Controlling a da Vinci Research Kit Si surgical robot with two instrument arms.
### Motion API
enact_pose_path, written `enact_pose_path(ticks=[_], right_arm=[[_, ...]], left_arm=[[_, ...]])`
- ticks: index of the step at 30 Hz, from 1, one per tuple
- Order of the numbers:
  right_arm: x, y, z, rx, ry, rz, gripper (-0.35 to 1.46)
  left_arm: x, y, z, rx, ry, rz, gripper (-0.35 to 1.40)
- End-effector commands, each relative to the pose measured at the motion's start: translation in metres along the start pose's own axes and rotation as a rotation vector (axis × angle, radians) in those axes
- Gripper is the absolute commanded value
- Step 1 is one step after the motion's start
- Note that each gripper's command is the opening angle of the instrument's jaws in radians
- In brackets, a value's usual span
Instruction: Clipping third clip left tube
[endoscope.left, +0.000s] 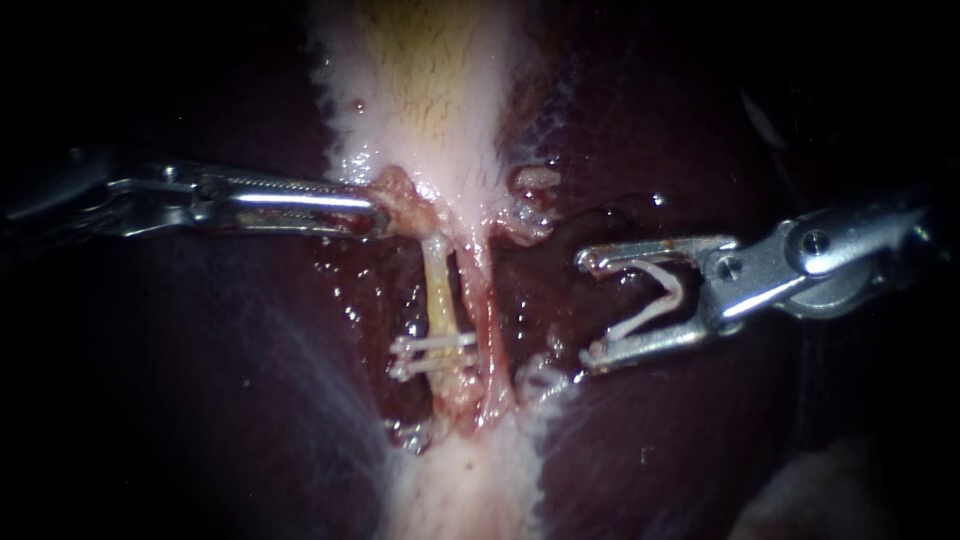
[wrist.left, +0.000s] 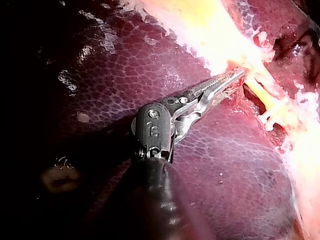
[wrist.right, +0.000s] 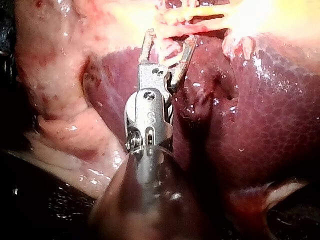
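Dark red-purple liver (endoscope.left: 200, 400) fills most of the field, with a pale band of tissue (endoscope.left: 430, 90) across it. The left instrument (endoscope.left: 380, 212) has its jaws closed together on a lump of tissue (endoscope.left: 405, 205) at one end of the left tube (endoscope.left: 437, 290), so this arm is the nearer one, but it is occupied with holding.

The right instrument (endoscope.left: 588, 310) stands apart from the tube. Its jaws are wide apart, yet they carry a loaded clip (endoscope.left: 650, 316) between them, one leg toward each jaw. The left tube lies ahead of their mouth, and the redder right tube (endoscope.left: 482, 300) comes between.

The tube's long axis runs from one jaw tip toward the other, not crosswise through the gap. I judge that the jaws must roll before they can straddle it. Two clips (endoscope.left: 435, 344) sit already on the tube's far part, and the bare stretch between them and the left jaws seems the place for the third.
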Motion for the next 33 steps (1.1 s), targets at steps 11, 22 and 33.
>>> enact_pose_path(ticks=[11, 22, 33], right_arm=[[0.0, 0.0, 0.0, 0.0, 0.0, 0.0, 0.5], [0.0001, -0.0001, 0.0001, 0.0, 0.0, 0.0, 0.5], [0.0025, -0.0008, 0.0046, 0.017, 0.009, 0.099, 0.5]], left_arm=[[0.0038, 0.0025, -0.0046, -0.005, 0.002, -0.023, -0.35], [0.0084, 0.0064, -0.0093, 0.003, 0.044, 0.011, -0.35], [0.0079, 0.0063, -0.0092, 0.005, 0.044, 0.014, -0.35]])
